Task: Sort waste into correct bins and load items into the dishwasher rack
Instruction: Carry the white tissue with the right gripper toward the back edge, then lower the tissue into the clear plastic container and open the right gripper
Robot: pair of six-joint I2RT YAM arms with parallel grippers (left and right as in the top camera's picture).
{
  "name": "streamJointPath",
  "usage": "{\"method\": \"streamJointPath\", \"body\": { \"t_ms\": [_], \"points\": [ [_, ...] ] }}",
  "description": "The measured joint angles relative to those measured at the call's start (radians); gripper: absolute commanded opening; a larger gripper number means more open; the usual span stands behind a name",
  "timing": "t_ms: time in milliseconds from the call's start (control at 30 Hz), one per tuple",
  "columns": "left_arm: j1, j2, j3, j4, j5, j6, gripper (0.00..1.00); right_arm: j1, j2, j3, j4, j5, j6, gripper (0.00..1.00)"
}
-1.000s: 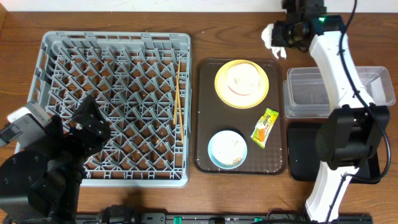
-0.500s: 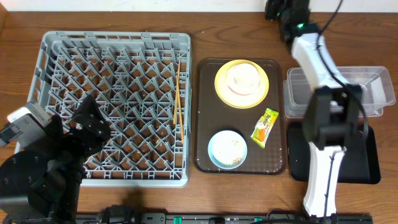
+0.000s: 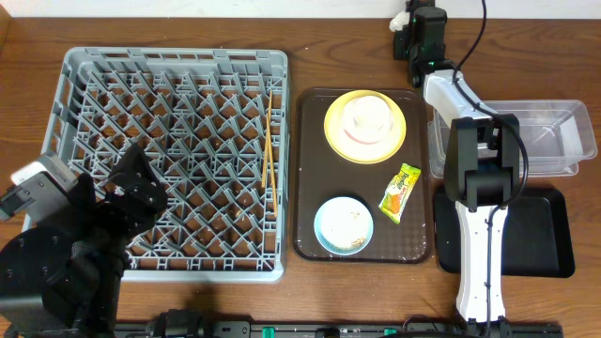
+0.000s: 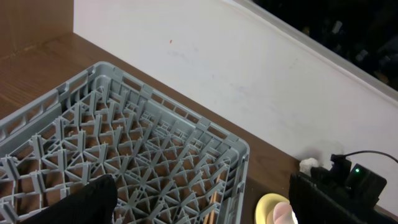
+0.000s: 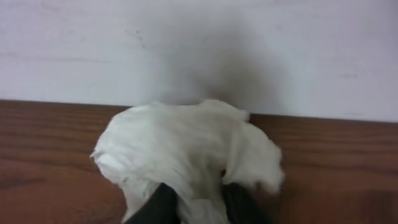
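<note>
Wooden surface (image 3: 329,70) meets a white wall (image 5: 186,37) at the far edge, and there the right tool (image 3: 416,33) sits, its two dark fingers pinched on the crumpled white napkin (image 5: 186,149), which bunches over the tips close to the wall. Both bins lie back toward the robot and to its right — the clear tub (image 3: 554,131) nearer, the black tray (image 3: 545,235) beyond it — so I judge the carry a short pull back and rightward for this arm. Left tool (image 4: 208,199), spread wide and empty, hangs over the grey rack (image 3: 169,160) — well apart from the napkin.
</note>
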Motion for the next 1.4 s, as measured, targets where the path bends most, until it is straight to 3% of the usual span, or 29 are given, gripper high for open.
{"method": "streamJointPath", "body": {
  "t_ms": [67,300,400,667,867,1000,1233,1400],
  "points": [
    [0.0,0.0,0.0,0.0,0.0,0.0,0.89,0.0,0.0,0.0,0.002,0.002,-0.017,0.01],
    [0.0,0.0,0.0,0.0,0.0,0.0,0.89,0.0,-0.048,0.0,-0.128,0.013,-0.024,0.01],
    [0.0,0.0,0.0,-0.001,0.0,0.0,0.89,0.0,-0.142,-0.002,-0.272,0.012,-0.019,0.01],
    [0.0,0.0,0.0,-0.001,0.0,0.0,0.89,-0.027,-0.584,0.014,-0.779,0.011,0.024,0.01],
    [0.0,-0.001,0.0,0.0,0.0,0.0,0.89,-0.093,-0.837,0.02,-1.168,0.013,0.136,0.01],
    [0.0,-0.001,0.0,0.0,0.0,0.0,0.89,-0.214,-0.953,0.019,-1.357,0.008,0.253,0.01],
    [0.0,-0.001,0.0,0.0,0.0,0.0,0.89,-0.5,-0.994,0.019,-1.4,-0.021,0.368,0.01],
    [0.0,-0.001,0.0,0.0,0.0,0.0,0.89,-0.584,-0.931,0.002,-1.364,-0.106,0.397,0.01]
  ]
}}
